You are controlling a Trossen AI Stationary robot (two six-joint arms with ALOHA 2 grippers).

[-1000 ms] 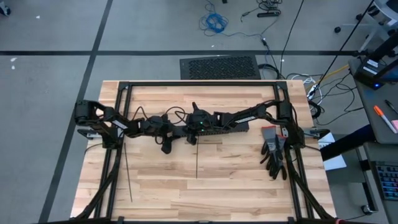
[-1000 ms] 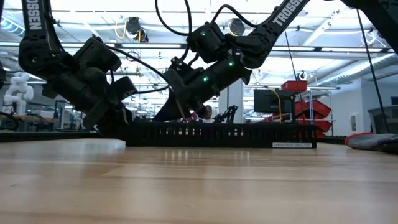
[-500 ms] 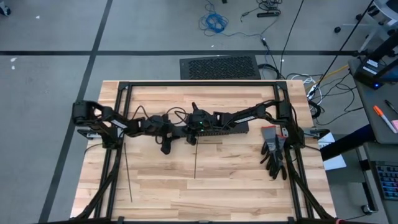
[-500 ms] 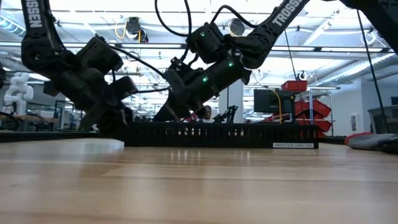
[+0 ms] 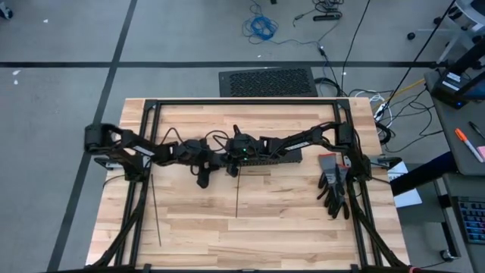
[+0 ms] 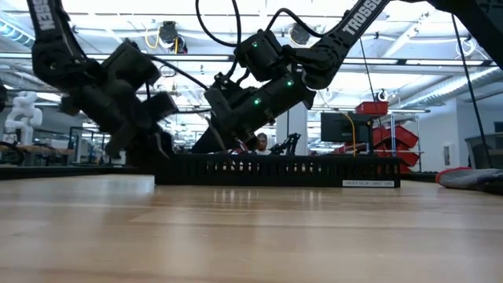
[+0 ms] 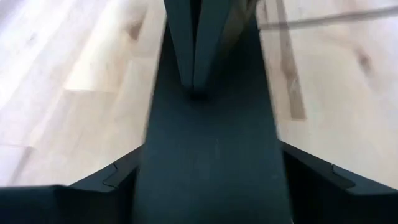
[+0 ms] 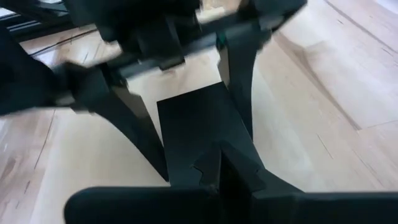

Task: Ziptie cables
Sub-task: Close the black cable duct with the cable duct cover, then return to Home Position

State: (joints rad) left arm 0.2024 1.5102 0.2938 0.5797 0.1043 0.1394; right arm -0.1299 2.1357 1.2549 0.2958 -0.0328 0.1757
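Before you, the slotted duct (image 5: 265, 159) lay mid-table; two zipties (image 5: 154, 208) lay nearer you (one leftward), gloves (image 5: 333, 189) to the right.

The wooden table (image 5: 265, 220) stands on a grey floor (image 5: 61, 114) crossed by dark lines. At 12 o'clock from the table lies a black mat (image 5: 267, 81), and farther out at 12 a blue coiled cable (image 5: 261, 28). Loose cords (image 5: 402, 106) trail on the floor at 2 o'clock. At 3 o'clock a side table (image 5: 474, 152) holds an orange pen (image 5: 469, 143). Level across the table, the room has bright ceiling lights (image 6: 102, 6), red bins (image 6: 393, 135), a monitor (image 6: 339, 126) and a white robot arm (image 6: 20, 110) at far left.
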